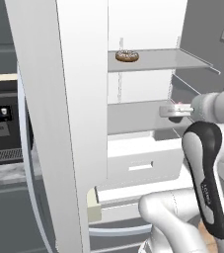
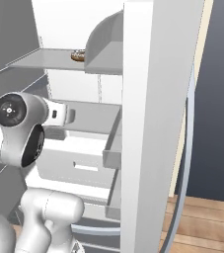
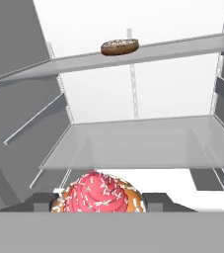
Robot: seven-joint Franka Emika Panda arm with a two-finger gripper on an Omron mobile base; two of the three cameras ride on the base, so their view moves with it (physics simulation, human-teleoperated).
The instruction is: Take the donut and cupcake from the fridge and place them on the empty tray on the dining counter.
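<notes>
Standing open in front of the base, the fridge (image 1: 148,29) shows its white interior, glass shelves and lower drawers; one open door edge (image 1: 59,123) fills the left of the left base view and the other blocks the middle of the right base view. Outside it, to the left, a coffee machine (image 1: 2,123) sits on a grey worktop.

Inside, the arm (image 1: 207,168) reaches in at the level of the middle shelf (image 3: 143,143). On the top shelf (image 1: 158,59) the donut (image 1: 127,56) lies flat, around the middle, well above the hand.

At the hand, the pincer (image 3: 97,200) sits around the cupcake (image 3: 97,195): in the hand view the pink swirl with pale sprinkles sits right between the two dark fingertips (image 3: 155,198), pressed close to the lens. The jaws stand partly closed at about the cupcake's width, so I judge them clamped on it, though actual contact at the pads is hidden by the frosting. In the left base view a pink speck at the arm's tip matches this.

So the step in hand looks like the cupcake pickup, with the donut untouched. The next move calls for drawing the hand straight back out between the shelves, keeping the cupcake upright and clear of the shelf above and the doors, before carrying it to the tray.
</notes>
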